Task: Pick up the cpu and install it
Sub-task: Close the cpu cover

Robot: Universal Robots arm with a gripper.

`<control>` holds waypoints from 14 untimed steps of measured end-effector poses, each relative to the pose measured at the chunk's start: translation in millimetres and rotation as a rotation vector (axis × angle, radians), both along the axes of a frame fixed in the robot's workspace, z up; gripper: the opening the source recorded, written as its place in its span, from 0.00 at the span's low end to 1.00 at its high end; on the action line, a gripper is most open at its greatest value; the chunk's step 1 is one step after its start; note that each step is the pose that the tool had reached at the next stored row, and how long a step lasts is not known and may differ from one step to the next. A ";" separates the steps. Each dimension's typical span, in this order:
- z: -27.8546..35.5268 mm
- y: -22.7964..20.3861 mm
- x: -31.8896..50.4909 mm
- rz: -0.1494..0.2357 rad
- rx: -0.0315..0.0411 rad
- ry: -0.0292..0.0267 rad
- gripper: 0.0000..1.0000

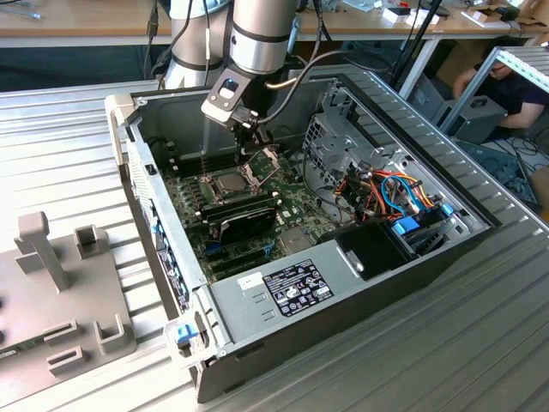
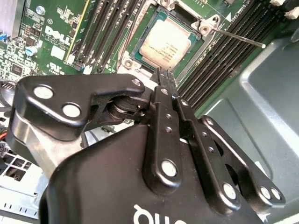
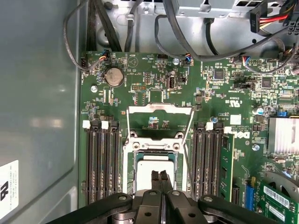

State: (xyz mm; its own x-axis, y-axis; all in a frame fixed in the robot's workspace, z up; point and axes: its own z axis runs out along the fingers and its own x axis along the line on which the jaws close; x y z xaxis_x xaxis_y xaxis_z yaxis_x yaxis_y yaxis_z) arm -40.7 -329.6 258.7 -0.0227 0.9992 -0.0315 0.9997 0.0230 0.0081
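Observation:
The cpu (image 2: 166, 43), a small square chip with a silver-grey top, lies flat in its socket on the green motherboard (image 3: 140, 74). In the exterior view the cpu (image 1: 225, 182) sits inside the open computer case. The hinged socket frame (image 3: 159, 120) stands swung open beside it. My gripper (image 3: 160, 174) hovers just above the cpu's edge, its two black fingers pressed together with nothing between them. In the second wrist view the gripper (image 2: 164, 73) ends a little short of the chip, and the thin metal socket lever (image 2: 238, 37) sticks out sideways.
Black memory slots (image 3: 100, 158) flank the socket on both sides. A long black module (image 1: 244, 213) lies on the board near the socket. Drive cage (image 1: 334, 137), cable bundle (image 1: 395, 193) and power supply (image 1: 292, 287) crowd the case. A person (image 1: 515, 81) sits at the far right.

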 end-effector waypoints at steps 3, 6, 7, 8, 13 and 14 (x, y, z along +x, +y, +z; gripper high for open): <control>0.1 0.0 0.1 0.000 -0.0003 0.0001 0.11; 0.1 0.0 4.3 0.000 -0.0003 0.0000 0.11; 0.1 0.0 6.9 0.000 -0.0004 0.0001 0.11; 0.2 0.0 8.6 0.000 -0.0004 0.0002 0.11; 0.1 -0.1 24.0 0.000 -0.0002 0.0001 0.11; 0.1 -0.1 28.6 0.000 -0.0002 0.0000 0.11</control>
